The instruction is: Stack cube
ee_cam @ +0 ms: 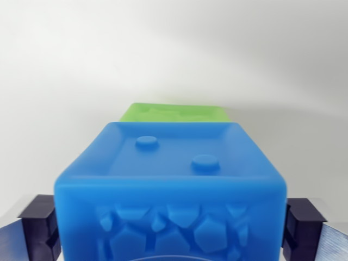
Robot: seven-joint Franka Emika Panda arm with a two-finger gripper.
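Here the gripper (169,228) is clenched on a blue cube (169,190), its dark fingers (39,225) pressed against the cube's two sides low in the wrist view. The blue cube fills the foreground, two round studs on its recessed top and a cracked-stone relief on its near face. Just behind it a green cube (175,112) peeks out, resting on the pale surface (60,81).

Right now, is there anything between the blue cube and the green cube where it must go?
Nothing visible: the blue cube sits between the tool's fingers, and only bare white surface surrounds the green cube just beyond it.
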